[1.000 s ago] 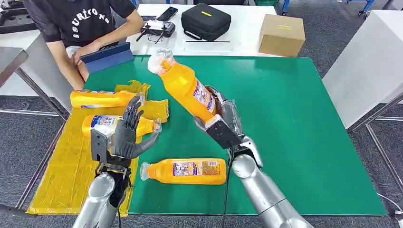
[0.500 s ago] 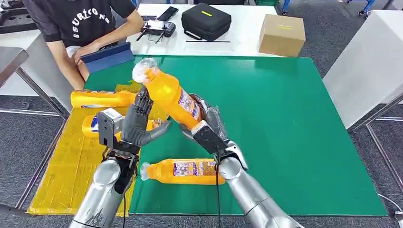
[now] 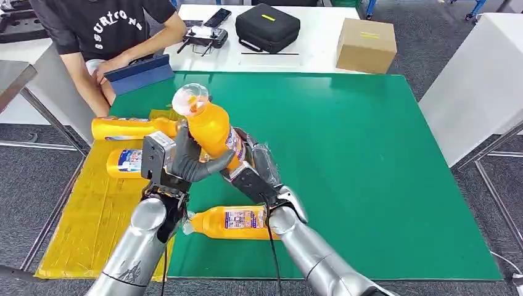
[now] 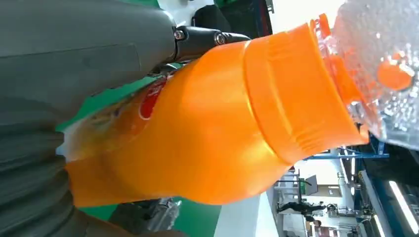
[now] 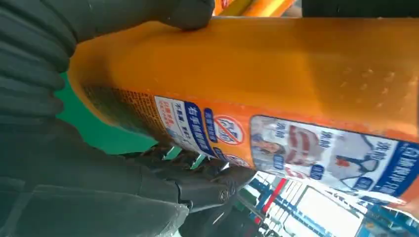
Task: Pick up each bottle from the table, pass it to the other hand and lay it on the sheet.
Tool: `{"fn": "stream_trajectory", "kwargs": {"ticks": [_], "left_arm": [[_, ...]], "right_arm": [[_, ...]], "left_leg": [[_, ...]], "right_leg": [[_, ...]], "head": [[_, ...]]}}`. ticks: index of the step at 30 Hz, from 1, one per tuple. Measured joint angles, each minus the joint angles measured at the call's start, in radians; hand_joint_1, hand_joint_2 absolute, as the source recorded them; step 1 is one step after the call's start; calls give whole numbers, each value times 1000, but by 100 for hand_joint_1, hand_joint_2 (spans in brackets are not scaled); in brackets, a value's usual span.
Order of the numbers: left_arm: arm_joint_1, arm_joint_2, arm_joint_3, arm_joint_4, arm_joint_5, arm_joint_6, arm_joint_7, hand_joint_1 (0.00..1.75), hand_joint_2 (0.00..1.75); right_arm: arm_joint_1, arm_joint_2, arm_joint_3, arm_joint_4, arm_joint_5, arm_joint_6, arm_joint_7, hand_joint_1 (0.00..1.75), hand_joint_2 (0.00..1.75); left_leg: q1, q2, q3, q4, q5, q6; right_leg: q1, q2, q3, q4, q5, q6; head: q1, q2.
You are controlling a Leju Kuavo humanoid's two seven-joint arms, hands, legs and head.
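Note:
An orange bottle (image 3: 210, 126) with a clear cap is held up, tilted, over the left part of the green table (image 3: 370, 154). My right hand (image 3: 256, 172) grips its base. My left hand (image 3: 185, 161) is open around its middle, thumb across the front. In the left wrist view the bottle (image 4: 212, 128) lies between thumb and fingers of the left hand (image 4: 59, 89). The right wrist view shows the labelled bottle (image 5: 276, 84) in the right hand (image 5: 59, 148). Another bottle (image 3: 237, 222) lies on the table under my arms. Two bottles (image 3: 126, 127) (image 3: 126, 162) lie on the yellow sheet (image 3: 86, 216).
A person (image 3: 105, 31) sits at the table's far left corner with a blue tablet (image 3: 139, 73). A black case (image 3: 266, 28), a controller (image 3: 203, 37) and a cardboard box (image 3: 365, 44) stand on the white table behind. A white table (image 3: 481, 80) stands to the right.
My right hand has carried the bottle leftward and nearer. My left hand rose from beside the sheet and moved, still open, round the bottle's middle.

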Motion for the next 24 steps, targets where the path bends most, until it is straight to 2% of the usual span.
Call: {"fn": "stream_trajectory", "kwargs": {"ticks": [15, 24], "left_arm": [[-55, 0, -42, 37, 21, 10, -4, 0, 175], [-79, 0, -54, 55, 48, 10, -9, 0, 175]], "right_arm": [[-56, 34, 22, 71, 34, -122, -28, 175, 175], [-92, 47, 49, 90, 119, -309, -43, 175, 175]], "left_leg": [[0, 0, 0, 0, 0, 0], [0, 0, 0, 0, 0, 0]], "right_leg": [[0, 0, 0, 0, 0, 0], [0, 0, 0, 0, 0, 0]], "head": [[0, 0], [0, 0]]}}
